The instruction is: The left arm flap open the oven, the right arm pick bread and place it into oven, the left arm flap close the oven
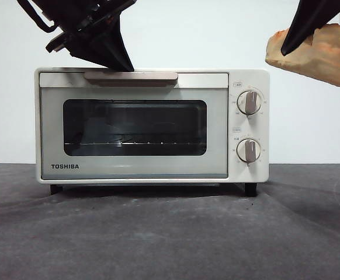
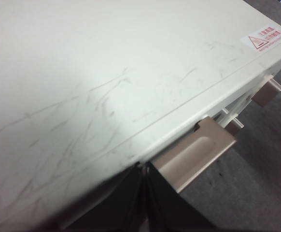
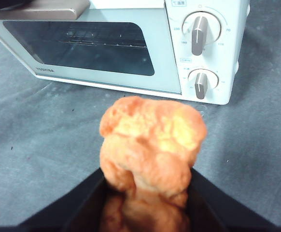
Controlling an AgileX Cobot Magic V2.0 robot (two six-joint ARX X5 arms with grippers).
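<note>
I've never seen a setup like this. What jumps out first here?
A cream-white toaster oven stands in the middle of the dark table, its door shut. The left gripper reaches down to the beige handle at the door's top edge. High beside the oven's knob side, the right gripper holds a lumpy golden-orange bread in the air.

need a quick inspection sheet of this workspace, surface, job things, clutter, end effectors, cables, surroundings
surface: dark grey wrinkled cloth
oven: door shut, wire rack visible through the glass
bread: held in the air, to the knob side of the oven
clutter: nothing seen
left end effector: jaws together at the oven's top front edge by the handle
right end effector: clamped on the bread
cables: a black one looping by the left gripper
surroundings: plain white wall
</note>
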